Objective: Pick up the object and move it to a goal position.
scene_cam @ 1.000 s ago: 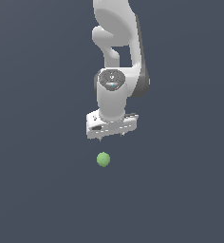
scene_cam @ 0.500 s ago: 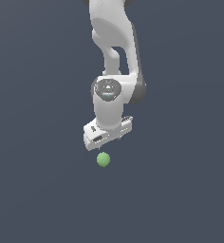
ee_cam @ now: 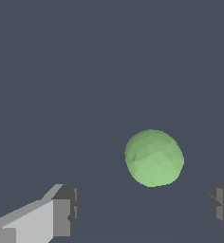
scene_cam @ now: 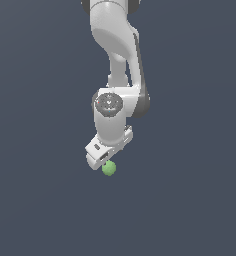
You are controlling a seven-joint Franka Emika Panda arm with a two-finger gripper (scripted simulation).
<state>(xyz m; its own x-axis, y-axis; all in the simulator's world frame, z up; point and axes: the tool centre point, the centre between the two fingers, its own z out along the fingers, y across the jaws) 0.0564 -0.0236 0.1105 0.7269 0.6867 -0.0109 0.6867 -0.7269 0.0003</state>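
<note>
The white gripper is wide open — holding nothing — with the little green ball still beyond its fingertips, untouched.

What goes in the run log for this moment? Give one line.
phase: approach | claw: open, above the ball, not touching | green ball: on the floor, still beyond the fingertips | grasp: not yet
</note>
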